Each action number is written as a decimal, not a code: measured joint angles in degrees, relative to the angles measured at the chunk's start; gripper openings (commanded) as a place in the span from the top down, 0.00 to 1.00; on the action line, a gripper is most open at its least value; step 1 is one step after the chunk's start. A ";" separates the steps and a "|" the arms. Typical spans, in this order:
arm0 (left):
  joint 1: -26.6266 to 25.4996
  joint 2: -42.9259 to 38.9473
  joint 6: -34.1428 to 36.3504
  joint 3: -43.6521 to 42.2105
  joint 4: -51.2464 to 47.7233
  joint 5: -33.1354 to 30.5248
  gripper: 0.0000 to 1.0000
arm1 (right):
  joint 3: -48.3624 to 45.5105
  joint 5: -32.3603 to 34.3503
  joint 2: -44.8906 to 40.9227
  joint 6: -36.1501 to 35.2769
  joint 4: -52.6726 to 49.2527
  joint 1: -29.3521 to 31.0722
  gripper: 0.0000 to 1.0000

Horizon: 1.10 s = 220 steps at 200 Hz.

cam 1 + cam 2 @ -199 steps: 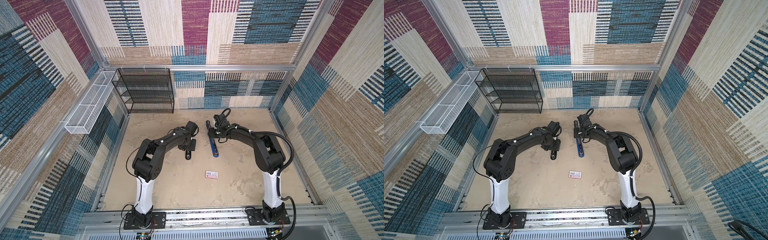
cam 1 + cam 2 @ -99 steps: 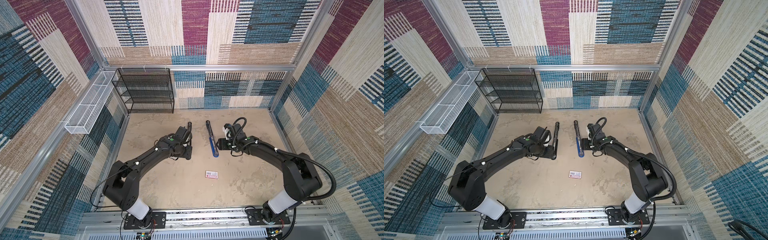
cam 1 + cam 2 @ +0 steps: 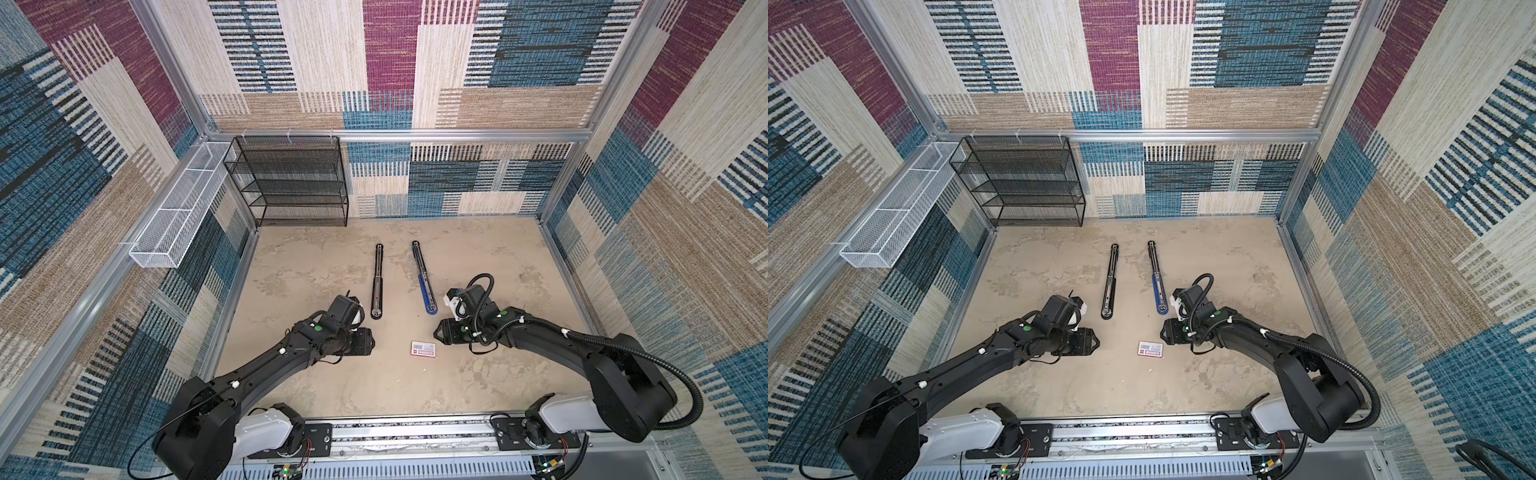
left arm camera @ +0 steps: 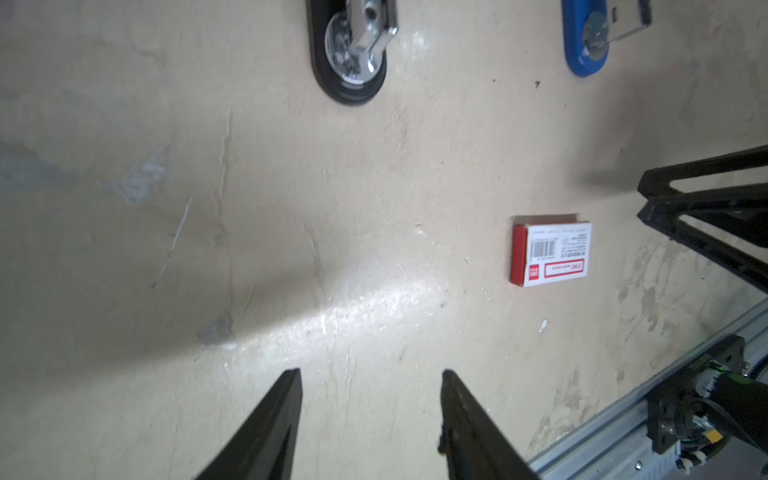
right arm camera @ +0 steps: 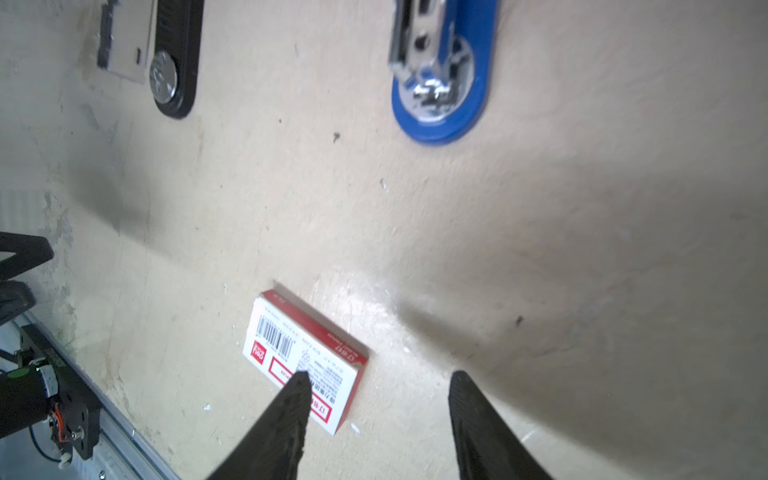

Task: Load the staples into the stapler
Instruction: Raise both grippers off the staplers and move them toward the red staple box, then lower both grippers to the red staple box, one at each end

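The left end effector [image 4: 370, 374] and right end effector [image 5: 376, 376] gape empty; a low approach could shove the flat staple box [image 5: 286, 340] across the worktop [image 5: 540, 249] instead of gripping

The black left arm [image 3: 266, 365] stretches from the lower left of both top views toward the centre. Its black two-fingered left gripper [image 3: 370, 341] points to the right, with fingers apart and nothing between them. The black right arm [image 3: 552, 345] reaches in from the lower right. Its right gripper [image 3: 436, 332] points to the left, with jaws also parted and empty.
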 measured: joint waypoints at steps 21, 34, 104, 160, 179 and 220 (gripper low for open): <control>-0.09 0.33 -1.38 -1.55 1.75 0.37 0.45 | -0.15 -1.44 1.97 0.50 0.39 1.53 0.48; -0.09 0.74 -2.12 -2.08 2.86 0.94 0.45 | -0.11 -2.51 3.23 0.87 0.94 2.64 0.50; -0.09 2.10 -4.96 -3.52 6.95 2.01 0.53 | 2.43 -8.46 7.78 2.45 4.55 7.28 0.56; -1.62 6.12 -6.01 -2.97 9.27 4.68 0.48 | 4.85 -12.17 11.56 3.02 8.33 9.84 0.52; -3.10 7.72 -6.03 -1.95 9.51 5.68 0.48 | 4.90 -12.13 11.06 3.02 8.02 9.92 0.50; -5.27 10.62 -6.36 -1.11 10.82 7.02 0.49 | 2.82 -10.80 9.01 2.71 7.32 9.90 0.54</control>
